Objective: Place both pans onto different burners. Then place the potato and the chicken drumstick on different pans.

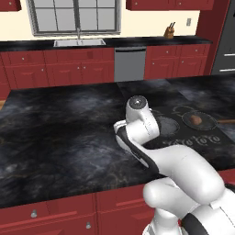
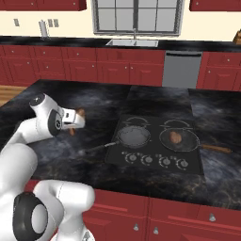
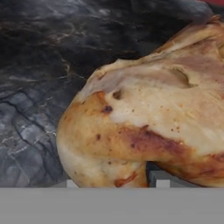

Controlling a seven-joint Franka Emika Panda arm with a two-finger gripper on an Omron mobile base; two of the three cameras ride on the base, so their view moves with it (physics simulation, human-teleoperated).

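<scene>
Clearly your gripper (image 2: 78,116), jaws part-closed, seems to pinch the chicken drumstick (image 3: 144,118) above the counter (image 1: 59,137) left of the cooktop (image 2: 155,141); treat it as light, firm, greasy and irregular, gripping the thick meaty end.

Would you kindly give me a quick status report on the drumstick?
Gripper shut on chicken drumstick, above the counter. Potato sits in right pan. Left pan on its burner, nothing in the way.
</scene>
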